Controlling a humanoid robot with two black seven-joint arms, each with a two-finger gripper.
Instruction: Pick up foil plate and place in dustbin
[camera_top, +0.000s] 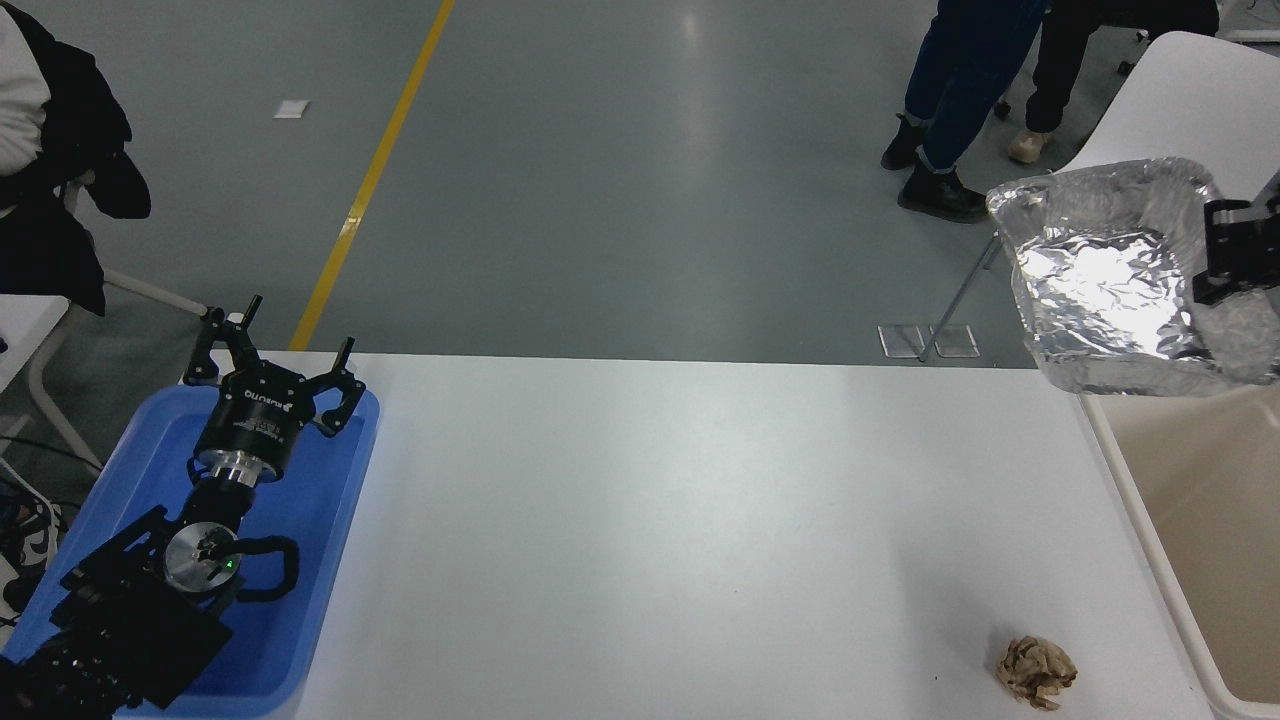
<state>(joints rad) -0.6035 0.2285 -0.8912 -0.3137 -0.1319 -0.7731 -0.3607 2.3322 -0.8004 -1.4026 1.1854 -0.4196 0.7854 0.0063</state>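
Up in the air at the far right, the foil plate (1120, 275) hangs tilted with its crinkled hollow facing the camera, and nothing shows inside it. The right gripper (1228, 262) is clamped on the plate's right rim, only its black fingers showing at the picture's edge. Directly under the plate's lower edge sits the dustbin (1140, 500), its cream rim running along the right side of the white surface (650, 540); the part of its inside that shows looks bare (the rest is cut off by the frame). Over on the left, the left gripper (270, 365) is parked above the blue tray (320, 560), its fingers spread wide and holding nothing; the arm covers much of the tray's floor. Near the front right of the surface, a small crumpled brown paper ball (1036, 671) lies alone, just beside the dustbin. Legs of people (960, 90) stand on the floor beyond.
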